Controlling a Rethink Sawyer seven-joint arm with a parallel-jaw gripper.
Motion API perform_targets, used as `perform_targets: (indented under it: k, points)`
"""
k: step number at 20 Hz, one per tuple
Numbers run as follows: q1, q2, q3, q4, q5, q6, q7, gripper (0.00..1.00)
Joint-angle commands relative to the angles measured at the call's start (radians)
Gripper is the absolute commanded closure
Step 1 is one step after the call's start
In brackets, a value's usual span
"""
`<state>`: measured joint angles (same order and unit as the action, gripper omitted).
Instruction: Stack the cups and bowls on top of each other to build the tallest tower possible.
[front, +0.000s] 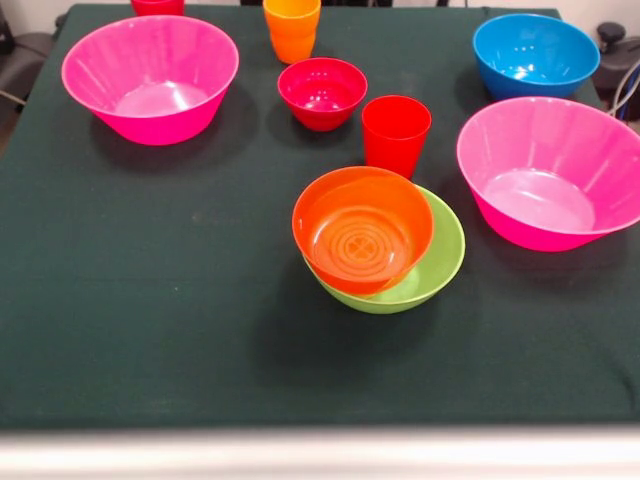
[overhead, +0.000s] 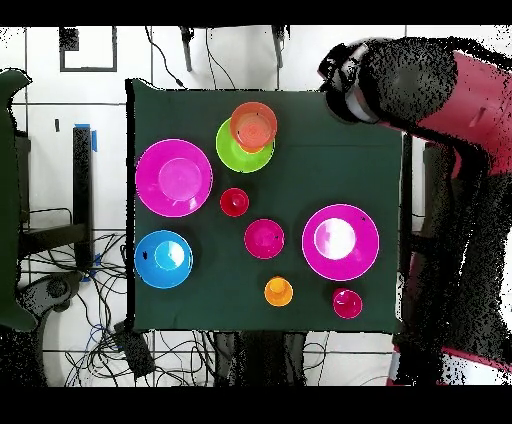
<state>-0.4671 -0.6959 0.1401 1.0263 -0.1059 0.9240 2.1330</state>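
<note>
While the jaws' state is unreadable, the tower (front: 380, 245) stands apart — arm (overhead: 440, 90) aside

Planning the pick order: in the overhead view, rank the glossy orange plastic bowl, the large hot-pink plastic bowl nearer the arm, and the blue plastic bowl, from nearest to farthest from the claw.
Measured from the claw, at the upper right of the overhead view:
1. the glossy orange plastic bowl, perched on the lime-green bowl, top centre.
2. the large hot-pink plastic bowl, right side.
3. the blue plastic bowl, lower left.

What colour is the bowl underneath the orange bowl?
Lime green. It sits under the orange bowl, clearest in the front view.
</note>
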Motion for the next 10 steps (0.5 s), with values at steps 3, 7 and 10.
perform_targets:
  k: [3,7,10]
  points:
    - [0.012,0.032,0.008,0.056,-0.050,0.018,-0.043,0.00]
    - [0.015,0.033,0.005,0.068,-0.052,0.145,-0.095,0.00]
    - [0.018,0.028,-0.005,0.134,-0.075,0.176,-0.144,0.00]
